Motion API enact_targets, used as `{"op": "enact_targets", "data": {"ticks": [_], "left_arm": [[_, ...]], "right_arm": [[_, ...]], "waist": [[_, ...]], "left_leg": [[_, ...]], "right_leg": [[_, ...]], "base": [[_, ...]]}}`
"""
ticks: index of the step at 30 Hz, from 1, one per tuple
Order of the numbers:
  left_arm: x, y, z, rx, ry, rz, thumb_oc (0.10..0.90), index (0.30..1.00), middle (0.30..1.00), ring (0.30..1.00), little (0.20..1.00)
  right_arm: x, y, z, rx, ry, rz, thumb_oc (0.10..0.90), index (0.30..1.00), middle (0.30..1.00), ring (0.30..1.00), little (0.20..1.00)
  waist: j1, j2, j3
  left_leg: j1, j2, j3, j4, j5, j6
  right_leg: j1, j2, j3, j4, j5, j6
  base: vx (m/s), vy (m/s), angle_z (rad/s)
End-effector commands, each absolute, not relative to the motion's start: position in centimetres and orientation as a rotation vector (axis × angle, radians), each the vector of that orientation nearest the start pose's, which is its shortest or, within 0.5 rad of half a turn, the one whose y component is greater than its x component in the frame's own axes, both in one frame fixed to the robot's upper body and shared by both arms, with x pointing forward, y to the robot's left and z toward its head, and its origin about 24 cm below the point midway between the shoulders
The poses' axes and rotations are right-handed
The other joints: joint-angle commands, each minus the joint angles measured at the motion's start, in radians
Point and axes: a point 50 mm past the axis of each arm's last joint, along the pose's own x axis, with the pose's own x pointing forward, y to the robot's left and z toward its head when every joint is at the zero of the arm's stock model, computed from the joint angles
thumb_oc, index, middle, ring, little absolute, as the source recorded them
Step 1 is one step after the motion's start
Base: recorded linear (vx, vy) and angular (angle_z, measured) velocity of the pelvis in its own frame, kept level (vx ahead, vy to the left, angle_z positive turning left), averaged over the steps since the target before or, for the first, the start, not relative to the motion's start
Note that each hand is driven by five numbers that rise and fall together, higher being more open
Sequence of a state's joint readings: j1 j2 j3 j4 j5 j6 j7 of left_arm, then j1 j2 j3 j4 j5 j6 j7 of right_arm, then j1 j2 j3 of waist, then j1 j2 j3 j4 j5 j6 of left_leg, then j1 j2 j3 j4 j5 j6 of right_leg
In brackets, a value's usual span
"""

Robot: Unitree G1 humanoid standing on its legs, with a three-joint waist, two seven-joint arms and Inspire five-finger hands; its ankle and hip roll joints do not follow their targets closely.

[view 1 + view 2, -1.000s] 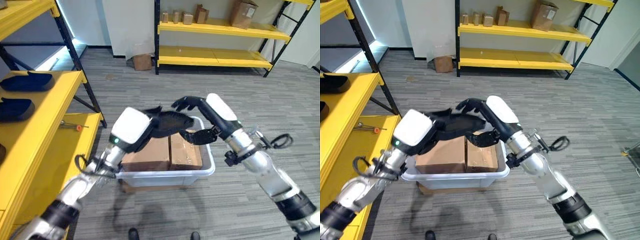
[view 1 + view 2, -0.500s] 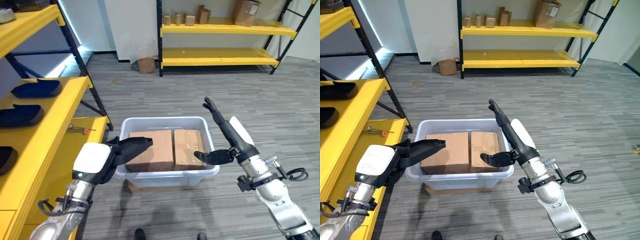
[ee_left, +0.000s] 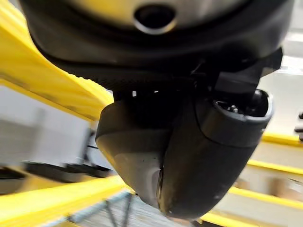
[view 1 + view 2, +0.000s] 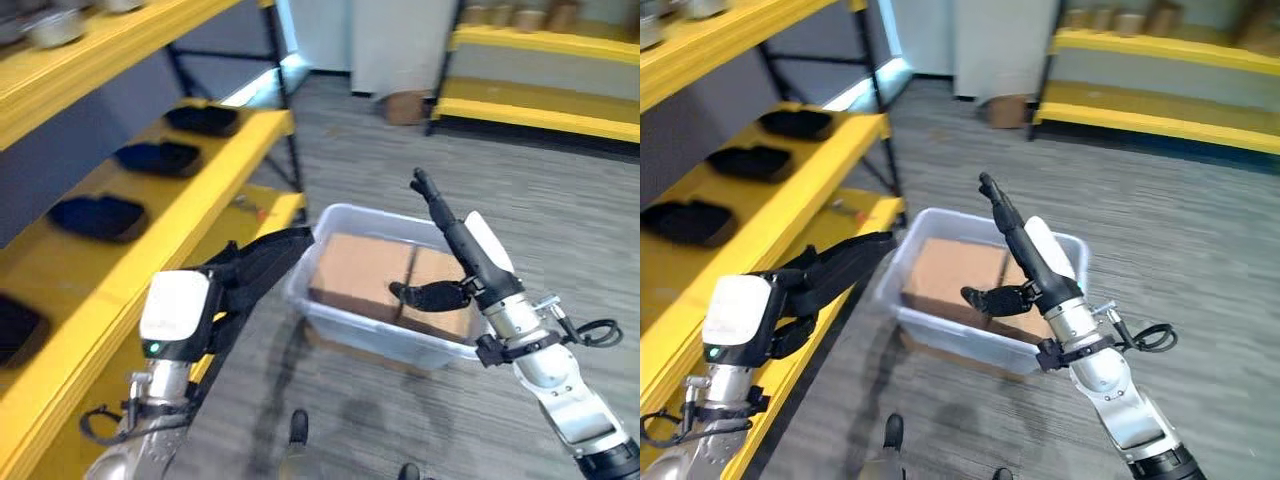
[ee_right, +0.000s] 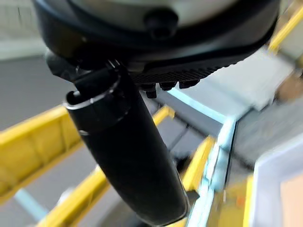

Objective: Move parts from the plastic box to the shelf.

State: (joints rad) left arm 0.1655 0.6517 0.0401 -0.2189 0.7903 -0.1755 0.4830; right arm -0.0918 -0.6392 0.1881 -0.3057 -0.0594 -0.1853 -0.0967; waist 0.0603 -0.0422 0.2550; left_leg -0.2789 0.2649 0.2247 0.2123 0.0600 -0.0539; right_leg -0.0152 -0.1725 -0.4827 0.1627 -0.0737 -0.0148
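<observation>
The translucent white plastic box (image 4: pixel 345 325) sits on the grey wood-pattern floor (image 4: pixel 560 215), just beside the outer edge of the yellow metal shelf rack (image 4: pixel 215 175) on the robot's left, with a narrow strip of floor between the box's near corner and the rack's lowest board. Two brown cardboard cartons (image 4: pixel 365 275) lie flat inside the box, side by side and filling it nearly to the rim. The robot's left hand (image 4: pixel 262 265) is raised between the rack and the box, fingers closed on the edge of a dark shallow tray. The right hand (image 4: pixel 452 262) is over the far right part of the box, fingers straight and pointing up and away, thumb turned inward above the cartons, empty. Several dark blue shallow trays (image 4: pixel 95 215) lie in a row on the rack's middle board, spaced apart with bare yellow surface between them. Open floor stretches behind and to the right of the box toward a second yellow shelf unit (image 4: pixel 540 105) along the far wall, where a small brown cardboard box (image 4: pixel 405 105) stands on the floor.
</observation>
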Motion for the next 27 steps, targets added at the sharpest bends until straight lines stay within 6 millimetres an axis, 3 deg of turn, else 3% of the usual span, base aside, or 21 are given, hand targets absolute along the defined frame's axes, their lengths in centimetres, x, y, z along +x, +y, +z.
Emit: {"op": "enact_targets", "data": {"ticks": [1, 2, 3, 4, 6, 10, 14, 17, 20, 21, 23, 24, 26, 27], "left_arm": [[21.1, 23.2, 18.3, 1.260, -0.927, 0.470, 0.400, 0.300, 0.300, 0.300, 0.300], [21.1, 23.1, 18.6, 1.247, -0.949, 0.496, 0.400, 0.300, 0.300, 0.300, 0.300], [21.1, 23.0, 18.6, 1.247, -0.949, 0.496, 0.400, 0.300, 0.300, 0.300, 0.300], [21.0, 23.0, 18.5, 1.244, -0.951, 0.499, 0.400, 0.300, 0.300, 0.300, 0.300], [20.9, 22.6, 19.0, 1.225, -0.994, 0.504, 0.400, 0.300, 0.300, 0.300, 0.300], [20.7, 22.6, 19.5, 1.241, -1.040, 0.532, 0.400, 0.300, 0.300, 0.300, 0.300], [20.1, 22.8, 20.3, 1.250, -1.098, 0.593, 0.400, 0.300, 0.300, 0.300, 0.300], [19.8, 23.0, 20.7, 1.263, -1.122, 0.630, 0.400, 0.300, 0.300, 0.300, 0.300], [19.7, 22.9, 21.0, 1.269, -1.134, 0.643, 0.400, 0.300, 0.300, 0.300, 0.300], [19.7, 23.0, 21.1, 1.263, -1.137, 0.650, 0.400, 0.300, 0.300, 0.300, 0.300], [20.0, 22.8, 21.1, 1.250, -1.143, 0.647, 0.400, 0.300, 0.300, 0.300, 0.300], [20.2, 22.8, 21.1, 1.244, -1.139, 0.643, 0.400, 0.300, 0.300, 0.300, 0.300], [20.7, 22.8, 20.8, 1.236, -1.118, 0.638, 0.400, 0.300, 0.300, 0.300, 0.300], [20.9, 22.5, 20.4, 1.229, -1.099, 0.616, 0.400, 0.300, 0.300, 0.300, 0.300]], "right_arm": [[24.2, -16.5, 20.0, -0.571, -0.845, 0.154, 0.900, 1.000, 1.000, 1.000, 1.000], [23.9, -16.9, 19.6, -0.550, -0.827, 0.122, 0.900, 1.000, 1.000, 1.000, 1.000], [23.9, -16.9, 19.6, -0.550, -0.826, 0.122, 0.900, 1.000, 1.000, 1.000, 1.000], [23.8, -17.3, 19.6, -0.541, -0.827, 0.096, 0.900, 1.000, 1.000, 1.000, 1.000], [23.3, -18.3, 19.3, -0.550, -0.816, 0.018, 0.900, 1.000, 1.000, 1.000, 1.000], [23.3, -18.4, 19.3, -0.543, -0.835, -0.026, 0.900, 1.000, 1.000, 1.000, 1.000], [23.2, -17.7, 19.4, -0.534, -0.864, -0.025, 0.900, 1.000, 1.000, 1.000, 1.000], [23.3, -17.4, 19.0, -0.596, -0.849, -0.030, 0.900, 1.000, 1.000, 1.000, 1.000], [23.3, -17.4, 18.6, -0.615, -0.831, -0.040, 0.900, 1.000, 1.000, 1.000, 1.000], [23.2, -17.6, 18.5, -0.619, -0.823, -0.047, 0.900, 1.000, 1.000, 1.000, 1.000], [23.2, -18.0, 18.1, -0.631, -0.799, -0.068, 0.900, 1.000, 1.000, 1.000, 1.000], [23.2, -18.3, 18.0, -0.634, -0.793, -0.078, 0.900, 1.000, 1.000, 1.000, 1.000], [23.2, -18.5, 17.9, -0.647, -0.788, -0.084, 0.900, 1.000, 1.000, 1.000, 1.000], [23.2, -18.6, 17.8, -0.643, -0.782, -0.074, 0.900, 1.000, 1.000, 1.000, 1.000]], "waist": [[-0.049, -0.005, -0.083], [-0.051, -0.003, -0.088], [-0.052, -0.004, -0.087], [-0.061, 0.000, -0.100], [-0.060, 0.005, -0.119], [-0.053, 0.000, -0.122], [-0.020, -0.004, -0.125], [0.005, -0.014, -0.135], [0.007, -0.019, -0.138], [0.005, -0.022, -0.137], [-0.025, -0.018, -0.148], [-0.045, -0.011, -0.150], [-0.064, 0.000, -0.154], [-0.077, 0.000, -0.153]], "left_leg": [[0.137, 0.030, -0.085, 0.217, -0.033, -0.064], [0.167, -0.018, -0.119, 0.199, -0.146, -0.049], [0.169, -0.020, -0.120, 0.197, -0.146, -0.048], [0.209, -0.041, -0.098, 0.130, -0.203, -0.030], [0.216, -0.069, -0.086, 0.093, -0.222, -0.022], [0.223, -0.123, -0.091, 0.072, -0.235, 0.000], [0.223, -0.191, -0.107, 0.053, -0.247, 0.029], [0.216, -0.264, -0.135, 0.044, -0.255, 0.057], [0.220, -0.298, -0.154, 0.026, -0.246, 0.074], [0.215, -0.312, -0.155, 0.011, -0.222, 0.083], [0.233, -0.335, -0.201, -0.050, -0.187, 0.096], [0.243, -0.346, -0.229, -0.065, -0.175, 0.104], [0.267, -0.354, -0.257, -0.095, -0.154, 0.119], [0.285, -0.363, -0.281, -0.111, -0.145, 0.130]], "right_leg": [[-0.023, 0.011, 0.055, -0.008, -0.004, 0.060], [-0.014, -0.020, 0.019, 0.013, 0.001, 0.081], [-0.012, -0.022, 0.018, 0.014, 0.000, 0.083], [-0.011, -0.036, 0.002, 0.020, 0.016, 0.102], [0.001, -0.084, -0.026, 0.039, 0.039, 0.131], [0.004, -0.145, -0.034, 0.050, 0.084, 0.166], [0.011, -0.200, -0.031, 0.027, 0.148, 0.200], [0.031, -0.260, -0.049, 0.011, 0.225, 0.236], [0.040, -0.287, -0.046, 0.012, 0.257, 0.249], [0.032, -0.298, -0.045, 0.018, 0.282, 0.231], [-0.005, -0.255, 0.081, 0.050, 0.269, 0.209], [-0.025, -0.210, 0.155, 0.070, 0.250, 0.193], [-0.075, -0.108, 0.239, 0.130, 0.173, 0.156], [-0.114, -0.009, 0.263, 0.172, 0.098, 0.124]], "base": [[-0.05, 0.159, 1.15], [-0.02, 0.162, 1.09], [0.04, 0.202, 1.22], [0.07, 0.222, 1.10], [0.07, 0.309, 1.01], [0.01, 0.274, 0.66], [0.00, 0.228, 0.27], [0.03, 0.336, 0.44], [0.00, 0.197, 0.56], [-0.05, 0.150, 0.46], [0.03, 0.214, 0.36], [0.08, 0.226, 1.27], [0.11, 0.233, 1.25], [0.09, 0.151, 0.17]]}}
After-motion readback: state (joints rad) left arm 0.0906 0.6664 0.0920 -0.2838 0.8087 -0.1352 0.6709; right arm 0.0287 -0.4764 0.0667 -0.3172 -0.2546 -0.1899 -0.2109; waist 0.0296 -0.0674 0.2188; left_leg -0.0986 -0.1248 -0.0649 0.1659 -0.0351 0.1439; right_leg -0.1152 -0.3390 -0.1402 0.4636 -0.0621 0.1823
